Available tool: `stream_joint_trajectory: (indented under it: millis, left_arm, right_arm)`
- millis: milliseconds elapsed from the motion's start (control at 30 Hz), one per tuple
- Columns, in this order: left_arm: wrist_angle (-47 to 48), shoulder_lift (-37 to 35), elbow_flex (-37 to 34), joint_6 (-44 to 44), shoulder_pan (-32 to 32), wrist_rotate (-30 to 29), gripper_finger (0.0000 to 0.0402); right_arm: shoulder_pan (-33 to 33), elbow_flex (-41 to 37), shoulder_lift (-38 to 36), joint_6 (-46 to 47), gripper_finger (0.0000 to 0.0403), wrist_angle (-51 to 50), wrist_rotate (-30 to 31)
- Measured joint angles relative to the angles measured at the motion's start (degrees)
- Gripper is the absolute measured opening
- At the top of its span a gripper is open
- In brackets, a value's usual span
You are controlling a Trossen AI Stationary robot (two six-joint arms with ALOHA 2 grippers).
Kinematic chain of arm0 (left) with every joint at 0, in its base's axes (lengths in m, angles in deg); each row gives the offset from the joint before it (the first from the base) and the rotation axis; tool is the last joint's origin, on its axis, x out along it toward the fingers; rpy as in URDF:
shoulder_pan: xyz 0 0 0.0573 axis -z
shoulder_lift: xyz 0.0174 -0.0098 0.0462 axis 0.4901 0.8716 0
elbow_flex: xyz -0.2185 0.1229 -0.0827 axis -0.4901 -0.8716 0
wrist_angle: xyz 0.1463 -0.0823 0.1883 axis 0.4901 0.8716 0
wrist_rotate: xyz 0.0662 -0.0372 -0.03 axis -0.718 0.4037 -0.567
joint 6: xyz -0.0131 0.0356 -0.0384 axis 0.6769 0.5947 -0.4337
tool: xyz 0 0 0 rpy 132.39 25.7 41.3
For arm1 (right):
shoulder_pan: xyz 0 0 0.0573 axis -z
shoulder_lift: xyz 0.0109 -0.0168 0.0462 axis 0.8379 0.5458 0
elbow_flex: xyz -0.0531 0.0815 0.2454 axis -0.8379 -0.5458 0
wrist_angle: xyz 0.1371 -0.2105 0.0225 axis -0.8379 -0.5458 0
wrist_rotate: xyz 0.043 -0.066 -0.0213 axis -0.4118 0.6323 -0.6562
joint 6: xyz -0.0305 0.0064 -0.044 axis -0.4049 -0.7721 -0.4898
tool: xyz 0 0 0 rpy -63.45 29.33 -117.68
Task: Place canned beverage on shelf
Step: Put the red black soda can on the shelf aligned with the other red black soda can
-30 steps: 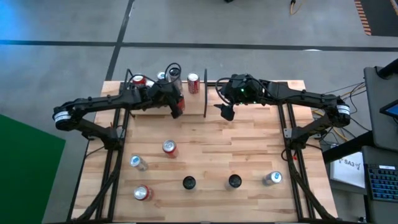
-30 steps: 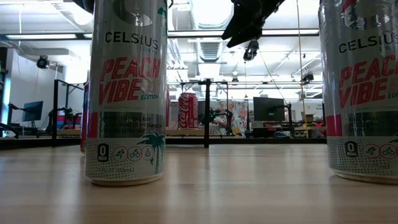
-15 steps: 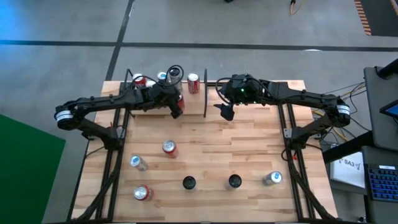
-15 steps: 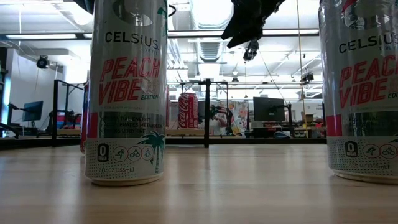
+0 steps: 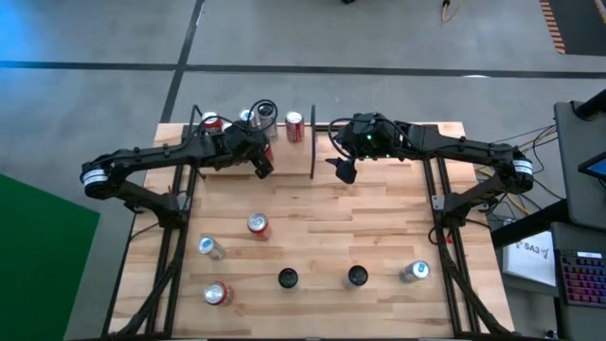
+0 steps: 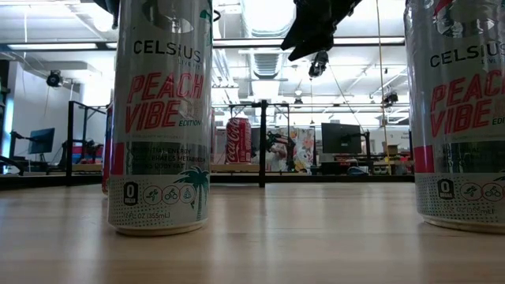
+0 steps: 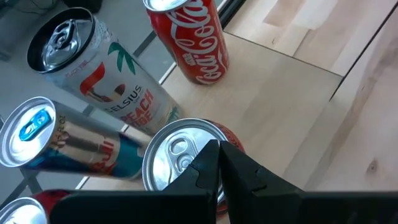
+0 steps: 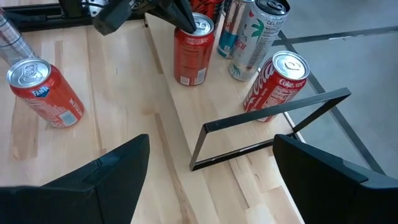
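The shelf point(image 8: 214, 134) is a light wood plank along the table's far edge, with a black divider rod point(image 5: 312, 147). A Coca-Cola can point(image 7: 189, 37), a Celsius can point(image 7: 93, 68) and a blue-and-silver can point(image 7: 56, 143) stand on it. Nearer stands a red can point(image 8: 189, 56), upright on the plank. My left gripper point(image 7: 217, 158) is shut right over that can's top. My right gripper point(image 5: 343, 170) hangs open above the table by the divider, holding nothing. My left gripper has its shut fingertips point(image 8: 185, 23) on the red can's silver lid point(image 7: 174, 152), near the rim. The fingers slant down onto it from above and from the table's left. The can stands upright on the shelf plank.
Several loose cans stand on the near half of the table: a red one point(image 5: 258, 225), a silver one point(image 5: 210, 248), another red one point(image 5: 216, 294), two dark-topped ones point(image 5: 287, 278) and a silver one point(image 5: 415, 272). Bare wood lies between them and the shelf.
My left gripper has tipped its shut fingers further down over the red can and swung them a little toward the table's left. The can has shifted a little that way too, still standing. My right arm has kept still.
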State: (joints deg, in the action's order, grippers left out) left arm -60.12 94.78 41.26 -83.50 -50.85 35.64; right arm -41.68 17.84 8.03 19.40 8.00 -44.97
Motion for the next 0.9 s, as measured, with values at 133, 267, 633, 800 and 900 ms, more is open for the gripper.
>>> stream_joint_trajectory:
  millis: [133, 267, 633, 800, 900]
  left_arm:
    - [1.48, -0.99, -0.04, -0.45, 0.01, -0.56, 0.0]
    - [3.8, -2.17, -0.13, -1.03, 0.0, -1.54, 0.0]
    - [10.16, -3.59, -0.07, -3.44, 0.0, -4.55, 0.0]
    - [12.79, -4.63, -0.07, -3.6, 0.0, -5.27, 0.0]
    - [15.03, -5.9, -0.11, -3.99, -0.02, -5.4, 0.0]
  right_arm:
    - [0.0, 0.0, 0.0, 0.28, 0.0329, -0.01, -0.01]
    - [0.0, 0.0, 0.0, 0.29, 0.0329, -0.02, 0.0]
    - [0.0, -0.02, 0.0, 0.35, 0.0329, -0.02, 0.0]
    - [0.0, -0.01, 0.0, 0.87, 0.0329, -0.32, 0.0]
    - [0.0, -0.02, 0.0, 0.94, 0.0329, -0.39, 0.0]
